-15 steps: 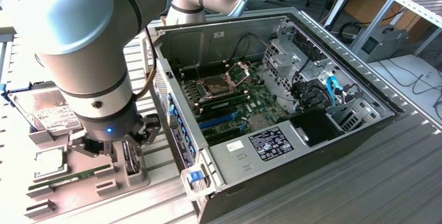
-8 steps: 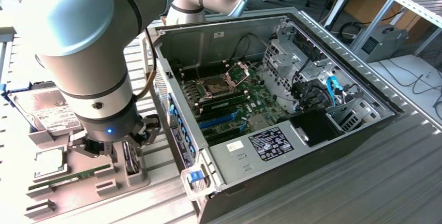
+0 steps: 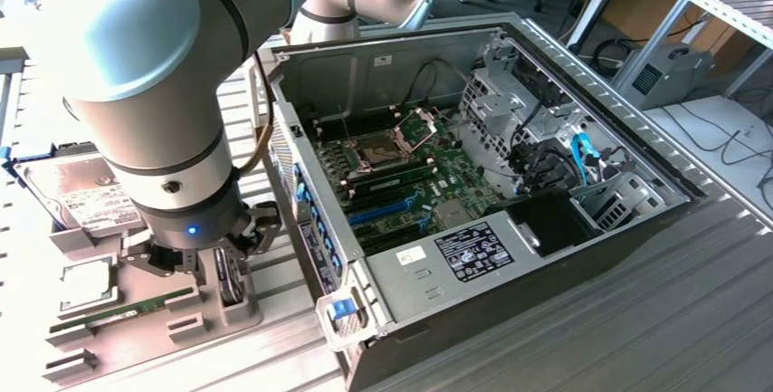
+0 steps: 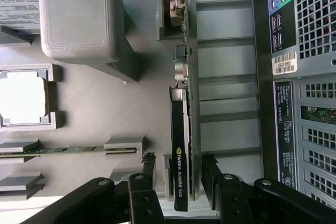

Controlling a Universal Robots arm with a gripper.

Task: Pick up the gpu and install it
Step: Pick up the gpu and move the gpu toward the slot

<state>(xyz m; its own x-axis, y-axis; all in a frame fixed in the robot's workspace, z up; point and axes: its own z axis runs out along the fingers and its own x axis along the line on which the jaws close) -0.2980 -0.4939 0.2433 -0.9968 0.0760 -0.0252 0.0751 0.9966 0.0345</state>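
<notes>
The gpu (image 4: 180, 124) is a thin black card standing on its edge in a grey fixture (image 4: 131, 114), seen edge-on with a metal bracket at one end. My gripper (image 4: 179, 162) is open, one black finger (image 4: 149, 167) on each side of the card's end, with small gaps. In the exterior view the gripper (image 3: 197, 261) hangs low over the fixture at the exterior view's left, and the gpu (image 3: 232, 285) shows as a dark slab just beside it. The open computer case (image 3: 362, 57) lies to the exterior view's right, its motherboard (image 3: 423, 184) exposed.
The fixture also holds a silver hard drive (image 3: 82, 195), a square chip (image 3: 82, 282) and a green memory stick (image 3: 127, 309). A tall grey block (image 4: 79, 19) rises near the gpu. The case's rear panel (image 4: 304, 77) runs close alongside the fixture.
</notes>
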